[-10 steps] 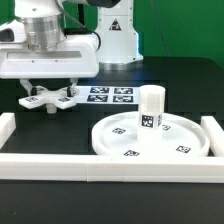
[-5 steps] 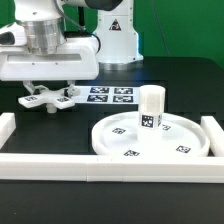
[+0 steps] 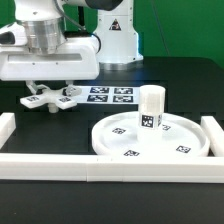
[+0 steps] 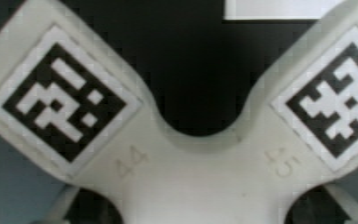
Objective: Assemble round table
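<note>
Keep your claw (image 3: 50, 91) centred over the cross-shaped piece (image 3: 61, 99) (it is already closed on it) while squeezing.

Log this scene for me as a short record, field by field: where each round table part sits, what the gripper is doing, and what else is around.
cross-shaped piece: held in the gripper at the exterior view's left, beside the marker board
gripper: closed on the cross-shaped piece, holding it
round disc: flat, rim up, toward the exterior view's right
post: upright on the disc
border bars: along front and sides
</note>
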